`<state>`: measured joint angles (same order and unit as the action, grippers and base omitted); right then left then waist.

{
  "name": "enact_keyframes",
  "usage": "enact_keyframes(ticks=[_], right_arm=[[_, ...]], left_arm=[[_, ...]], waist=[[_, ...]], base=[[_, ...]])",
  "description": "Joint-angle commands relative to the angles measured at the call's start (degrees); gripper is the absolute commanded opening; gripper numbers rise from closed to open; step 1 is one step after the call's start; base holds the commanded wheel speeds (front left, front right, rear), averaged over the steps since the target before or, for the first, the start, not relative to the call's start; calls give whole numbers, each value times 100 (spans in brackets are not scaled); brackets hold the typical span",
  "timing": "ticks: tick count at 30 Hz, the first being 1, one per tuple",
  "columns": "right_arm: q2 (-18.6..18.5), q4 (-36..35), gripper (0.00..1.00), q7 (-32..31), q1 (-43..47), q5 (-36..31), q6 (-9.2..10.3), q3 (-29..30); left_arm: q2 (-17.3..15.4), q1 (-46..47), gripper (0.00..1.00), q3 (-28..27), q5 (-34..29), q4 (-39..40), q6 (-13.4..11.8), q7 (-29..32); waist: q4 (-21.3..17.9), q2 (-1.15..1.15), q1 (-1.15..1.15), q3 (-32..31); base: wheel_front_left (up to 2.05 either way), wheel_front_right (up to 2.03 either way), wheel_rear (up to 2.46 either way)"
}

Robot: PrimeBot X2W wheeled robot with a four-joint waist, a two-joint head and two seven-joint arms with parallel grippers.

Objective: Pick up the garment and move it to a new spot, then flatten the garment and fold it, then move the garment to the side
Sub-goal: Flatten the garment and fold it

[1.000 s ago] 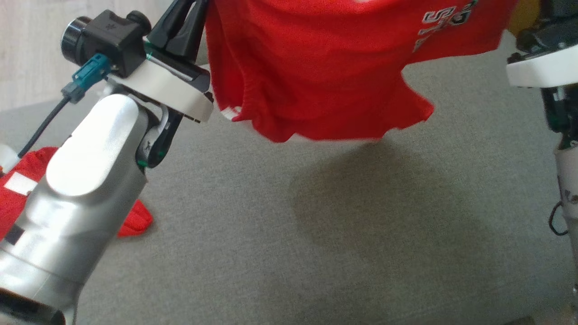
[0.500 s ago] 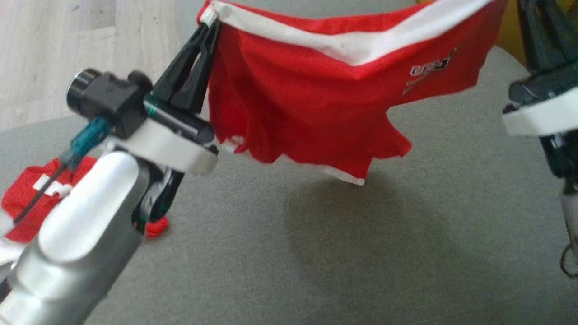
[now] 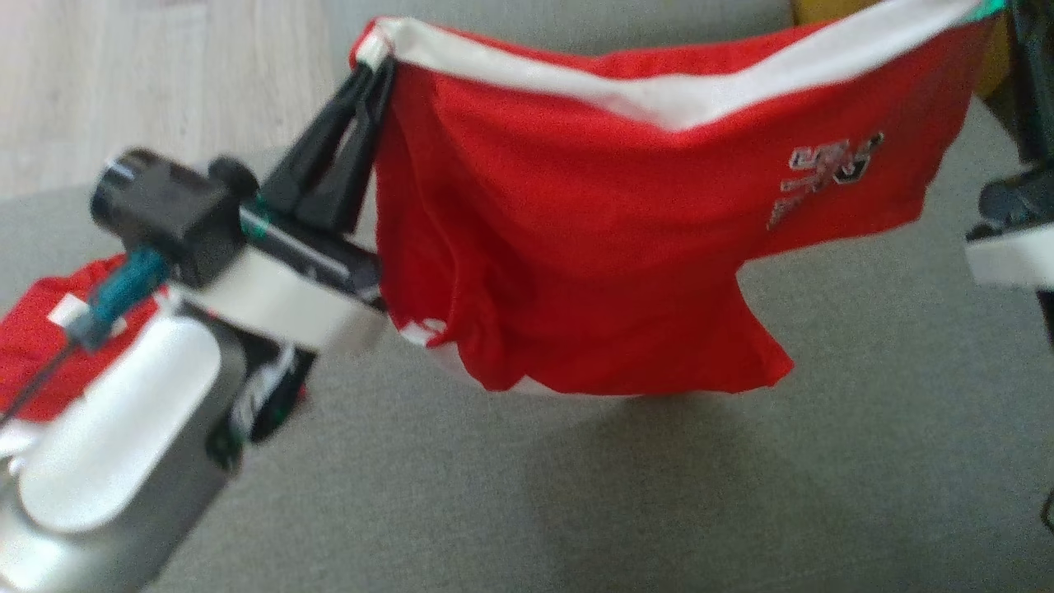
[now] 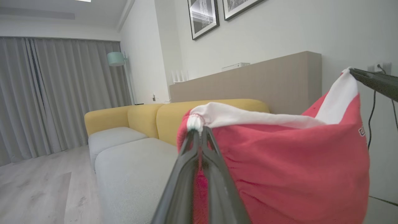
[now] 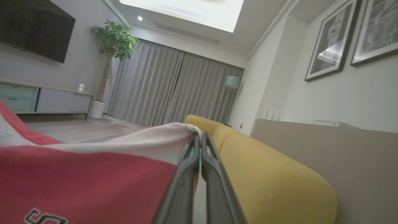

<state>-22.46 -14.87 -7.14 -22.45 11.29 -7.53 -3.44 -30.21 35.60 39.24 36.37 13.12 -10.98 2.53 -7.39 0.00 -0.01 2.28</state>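
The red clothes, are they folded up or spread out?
Spread out, not folded. The red garment hangs stretched between the left tool and right tool, each shut on an end of its white band.

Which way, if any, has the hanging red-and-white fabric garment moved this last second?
Yes, downward: the garment hangs lower against the edge of the grey fabric sofa cushion, which has barely shifted.

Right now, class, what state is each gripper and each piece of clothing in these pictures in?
red garment with white band: lifted, hanging spread between both grippers.
left gripper: shut on one corner of the band.
right gripper: shut on the band's other corner.
second red garment: lying crumpled on the grey fabric cushion.
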Motion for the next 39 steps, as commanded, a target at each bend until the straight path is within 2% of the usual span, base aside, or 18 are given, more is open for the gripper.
enact_keyframes(ticks=[1, 5, 11, 16, 18, 23, 30, 35, 39], right_arm=[[-57, 39, 0, -62, -488, 97, 4, -113], [-158, 810, 0, 69, -1397, 246, 4, -386], [-137, 2503, 0, 491, -3359, 421, 4, -853], [-53, 3934, 0, 1227, -4934, 122, 4, -1059], [38, 4679, 0, 1648, -5413, 13, 4, -1137], [118, 5437, 0, 1953, -5456, 24, 4, -1387], [-11, 6353, 0, 2125, -4645, 375, 4, -2014], [-278, 6672, 0, 1791, -3988, 996, 4, -2843], [-719, 6413, 0, 1268, -3502, 1734, 4, -3695]], left_arm=[[-206, 647, 0, -357, 0, -42, 85, 71], [-79, 1318, 0, -404, 113, -742, 446, 137], [268, 2846, 0, -454, -49, -2267, 1029, -51], [582, 4048, 0, -563, -284, -3641, 1290, -581], [785, 4474, 0, -552, -405, -4303, 1376, -977], [1091, 4576, 0, -393, -489, -4955, 1532, -1425], [1525, 3849, 0, 156, -503, -5530, 1793, -1705], [1495, 2977, 0, 626, -422, -5594, 1840, -1739], [1339, 2246, 0, 1060, -158, -5364, 1844, -1745]], waist=[[-22, 0, 1, 299], [-45, 0, 1, 880], [-40, 0, 1, 1667], [-16, 0, 1, 2053], [14, 0, 1, 2170], [78, 0, 1, 2248], [261, 0, 1, 2210], [365, 0, 1, 1956], [421, 0, 1, 1685]], base=[[0, 0, 0], [0, 0, 0], [0, 0, 0], [0, 0, 0], [0, 0, 0], [0, 0, 0], [0, 0, 0], [0, 0, 0], [0, 0, 0]])
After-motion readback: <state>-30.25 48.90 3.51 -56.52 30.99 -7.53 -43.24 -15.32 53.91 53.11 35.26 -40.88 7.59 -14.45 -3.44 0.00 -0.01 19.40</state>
